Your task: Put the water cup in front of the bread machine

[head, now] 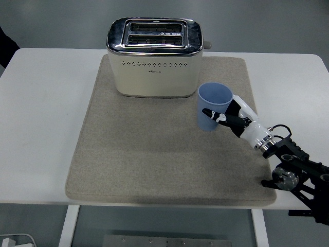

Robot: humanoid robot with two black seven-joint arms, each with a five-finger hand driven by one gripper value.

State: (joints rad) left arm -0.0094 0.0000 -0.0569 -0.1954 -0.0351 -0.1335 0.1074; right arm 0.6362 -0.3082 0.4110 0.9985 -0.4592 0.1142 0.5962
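While your right hand [226, 119] reaches in from the lower right with its fingers wrapped around the blue water cup [213, 106], you are midway through the carry. The cup stands upright, mouth facing up, long axis vertical, over the right part of the grey mat [154, 164] on the white table [41, 128], near the right front corner of the bread machine [154, 57]. Judging from this, you next need to shift it left, centred before the machine's front face, then lower and release.
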